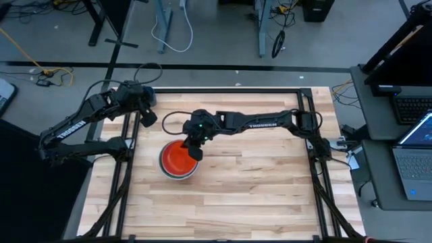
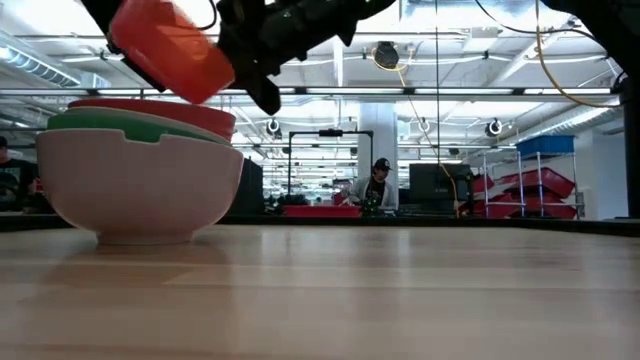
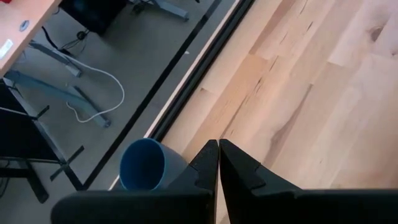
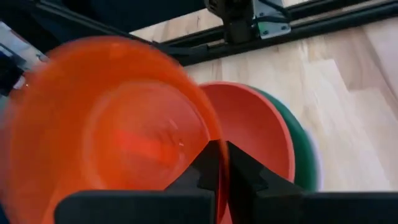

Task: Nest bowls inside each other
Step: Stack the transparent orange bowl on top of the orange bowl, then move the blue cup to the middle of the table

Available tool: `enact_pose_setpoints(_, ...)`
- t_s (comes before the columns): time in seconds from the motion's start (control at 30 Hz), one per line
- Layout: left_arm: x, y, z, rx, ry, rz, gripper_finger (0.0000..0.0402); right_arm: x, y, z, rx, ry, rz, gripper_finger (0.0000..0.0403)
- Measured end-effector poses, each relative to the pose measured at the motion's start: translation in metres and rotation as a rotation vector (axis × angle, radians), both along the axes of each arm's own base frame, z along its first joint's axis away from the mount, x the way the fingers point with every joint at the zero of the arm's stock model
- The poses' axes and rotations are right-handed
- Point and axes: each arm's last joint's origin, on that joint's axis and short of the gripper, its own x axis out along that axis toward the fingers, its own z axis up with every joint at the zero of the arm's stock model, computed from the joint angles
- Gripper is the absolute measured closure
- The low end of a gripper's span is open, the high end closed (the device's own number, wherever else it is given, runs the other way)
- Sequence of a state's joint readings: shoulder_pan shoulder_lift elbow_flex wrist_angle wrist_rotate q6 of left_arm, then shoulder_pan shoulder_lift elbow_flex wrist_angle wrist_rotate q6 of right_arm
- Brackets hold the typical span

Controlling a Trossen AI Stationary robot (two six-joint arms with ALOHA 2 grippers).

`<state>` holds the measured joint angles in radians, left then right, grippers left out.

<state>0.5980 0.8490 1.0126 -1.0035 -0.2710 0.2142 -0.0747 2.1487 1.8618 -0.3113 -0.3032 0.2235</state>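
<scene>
My right end effector (image 4: 219, 163) pinches smooth round orange bowl (image 4: 106, 130) rim, tilted above nested stack: red bowl (image 2: 160, 108), green bowl (image 2: 130, 126), white bowl (image 2: 140, 185) on wood-plank tabletop (image 1: 256, 189). Left end effector (image 3: 219, 163) pressed together nr blue cup (image 3: 144, 165).

A pale wooden table (image 1: 256, 196) with a black frame along its edges fills the high view. A small dark blue cup (image 3: 144, 165) lies near the table's edge, its open mouth showing. Beside the table, an open laptop (image 1: 415, 158) sits on a grey desk. A white cable (image 1: 165, 30) loops on the grey floor. Beyond the table, a seated person (image 2: 377, 187) shows among red bins (image 2: 525, 195)
</scene>
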Motion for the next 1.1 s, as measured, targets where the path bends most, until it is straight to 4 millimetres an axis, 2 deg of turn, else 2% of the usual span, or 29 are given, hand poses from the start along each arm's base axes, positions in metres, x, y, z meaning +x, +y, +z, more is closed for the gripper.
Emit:
enact_pose_setpoints(0.47,0.000,0.000,0.000,-0.010,-0.014,0.018,0.0402,0.004,-0.007,0.000,-0.057,-0.065,0.019,0.0400)
enact_pose_setpoints(0.67,0.000,0.000,0.000,-0.010,-0.015,0.018,0.0402,0.004,-0.009,0.000,-0.058,-0.061,0.018,0.0364)
enact_pose_setpoints(0.83,0.000,0.000,0.000,-0.010,-0.015,0.018,0.0402,0.007,-0.009,-0.011,-0.039,-0.034,0.007,0.0329)
enact_pose_setpoints(1.1,0.000,0.000,0.000,-0.010,-0.015,0.018,0.0402,0.009,-0.010,-0.014,-0.047,-0.033,0.001,0.0309)
